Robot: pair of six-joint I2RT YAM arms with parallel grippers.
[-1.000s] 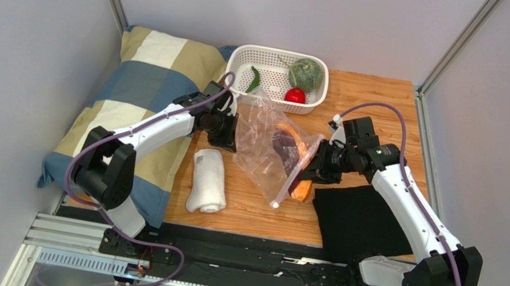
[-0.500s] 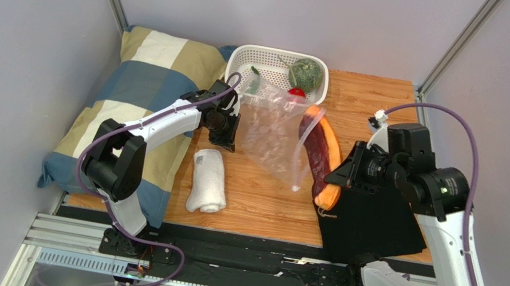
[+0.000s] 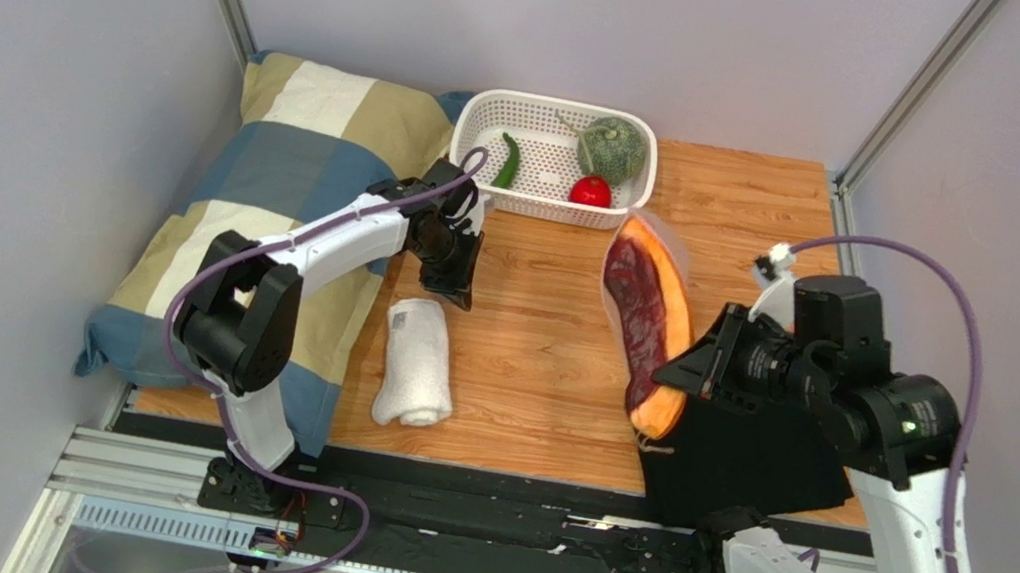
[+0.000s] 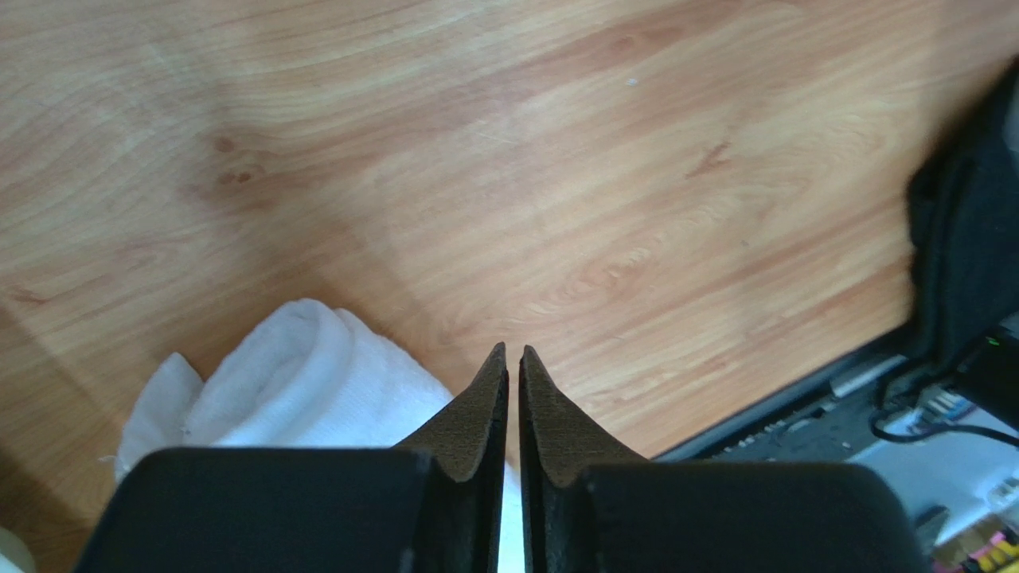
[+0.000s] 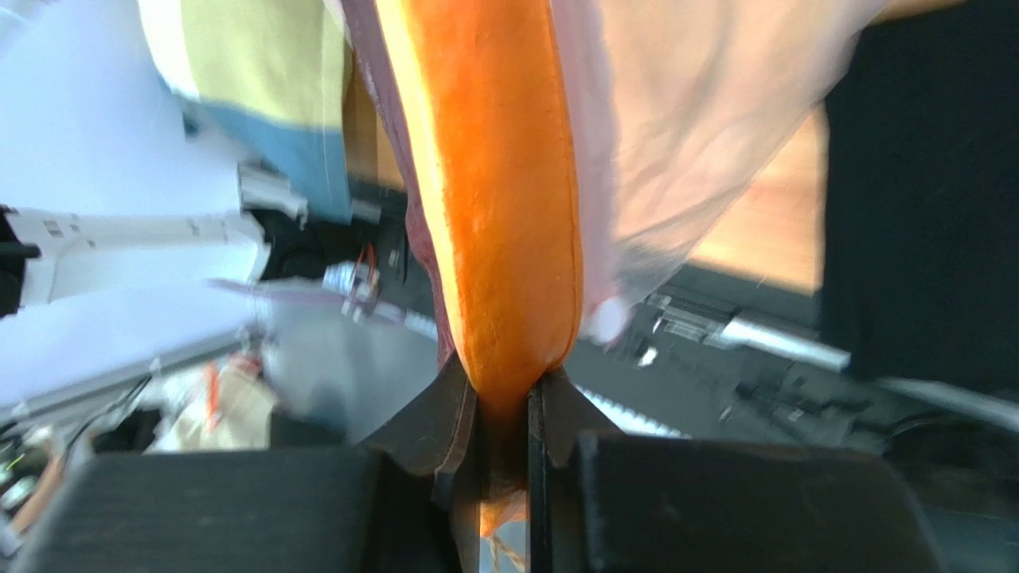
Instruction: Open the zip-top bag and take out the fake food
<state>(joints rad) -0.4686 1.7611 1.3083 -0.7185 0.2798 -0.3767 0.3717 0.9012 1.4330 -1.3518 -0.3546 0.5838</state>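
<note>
Clamping purple-and-orange piece, right hand above edge of black cloth, left hand pinched together beside towel

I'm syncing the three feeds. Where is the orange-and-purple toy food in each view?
Top external: the orange-and-purple toy is right of centre, its near end in the right gripper.
Left wrist: not in it.
Right wrist: the toy fills the upper centre, standing up from that gripper.
Shared landmark: the black cloth, lower right from above, at the right edge of both wrist views.
</note>
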